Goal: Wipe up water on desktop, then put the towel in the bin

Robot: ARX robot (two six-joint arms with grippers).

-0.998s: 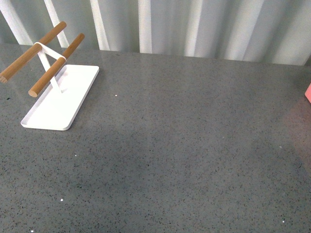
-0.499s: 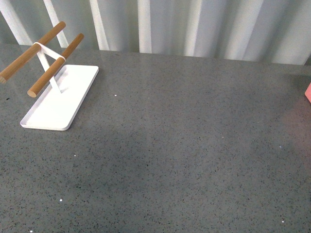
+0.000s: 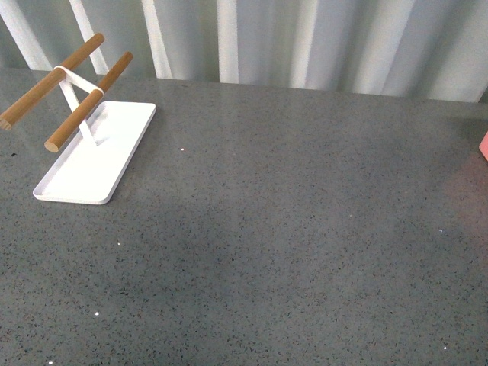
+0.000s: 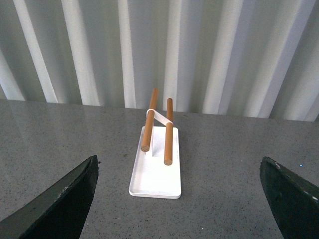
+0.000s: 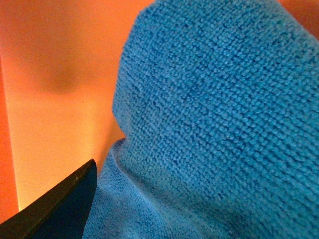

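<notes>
The bright blue towel point(image 5: 214, 119) fills most of the right wrist view, bunched up close against a smooth orange surface point(image 5: 55, 74) that looks like the inside of the bin. My right gripper point(image 5: 179, 219) is open right at the cloth, and only one dark finger point(image 5: 60, 209) shows. My left gripper point(image 4: 174, 209) hangs open above the dark-grey speckled desktop point(image 3: 290, 229), holding nothing. Neither arm shows in the front view. No puddle is visible on the desktop.
A white tray point(image 3: 95, 164) carrying a rack with two wooden rods point(image 3: 88, 103) stands at the back left, also seen ahead of the left gripper as the tray point(image 4: 154, 174). A pink edge point(image 3: 483, 145) shows at the far right. Pleated curtains point(image 3: 305, 38) close off the back.
</notes>
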